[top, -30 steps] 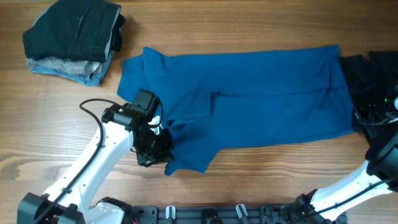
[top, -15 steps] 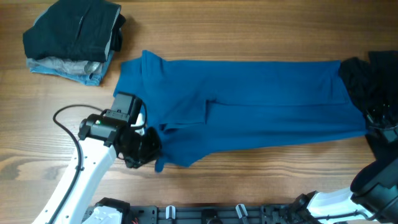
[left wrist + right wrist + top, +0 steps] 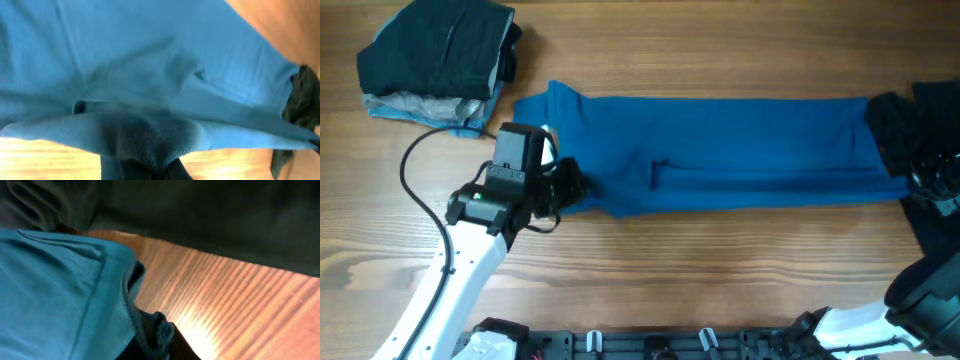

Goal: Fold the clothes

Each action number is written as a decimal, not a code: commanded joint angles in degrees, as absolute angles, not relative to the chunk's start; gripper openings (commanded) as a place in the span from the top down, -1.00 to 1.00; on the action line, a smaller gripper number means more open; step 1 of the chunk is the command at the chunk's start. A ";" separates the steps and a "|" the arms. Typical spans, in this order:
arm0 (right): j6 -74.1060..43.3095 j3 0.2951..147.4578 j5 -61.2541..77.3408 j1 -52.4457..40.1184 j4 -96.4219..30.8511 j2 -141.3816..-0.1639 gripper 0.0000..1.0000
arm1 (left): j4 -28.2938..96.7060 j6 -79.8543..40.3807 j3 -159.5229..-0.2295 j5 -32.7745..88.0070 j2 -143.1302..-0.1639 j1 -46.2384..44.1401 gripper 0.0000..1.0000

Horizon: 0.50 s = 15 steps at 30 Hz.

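**Blue shirt pulled into a long band between 2 grippers**

The blue shirt [image 3: 720, 150] lies stretched across the wooden table [image 3: 720, 270] as a narrow strip. The left gripper [image 3: 568, 186] is clenched on its lower left edge, with fabric draped over the fingers. The right gripper [image 3: 150, 347] pinches bunched fabric at the shirt's right end, beside a dark garment [image 3: 920, 120]. A stack of folded clothes [image 3: 438, 62] sits at the far left corner, just off the shirt.

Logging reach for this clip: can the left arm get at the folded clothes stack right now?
Probably not yet. The stack lies close by with nothing between, but the left end effector looks shut on the blue shirt and would have to let go first.
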State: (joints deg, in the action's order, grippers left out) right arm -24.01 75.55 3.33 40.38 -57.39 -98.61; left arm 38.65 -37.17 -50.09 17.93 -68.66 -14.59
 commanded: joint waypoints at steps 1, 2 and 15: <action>-25.82 75.68 9.19 39.66 -55.02 -102.83 0.76 | 35.03 -34.65 -50.26 12.05 -69.12 -14.24 0.92; -25.85 75.68 10.02 39.38 -54.28 -103.37 0.74 | 33.89 -33.58 -50.26 11.86 -69.38 -14.24 0.92; -29.28 75.68 15.92 31.31 -37.82 -108.44 0.73 | 22.57 -30.17 -50.26 6.74 -78.30 -14.24 0.92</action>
State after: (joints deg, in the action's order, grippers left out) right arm -25.71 75.48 15.70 32.67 -39.68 -107.48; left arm 24.34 -31.92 -50.09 8.80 -76.14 -14.59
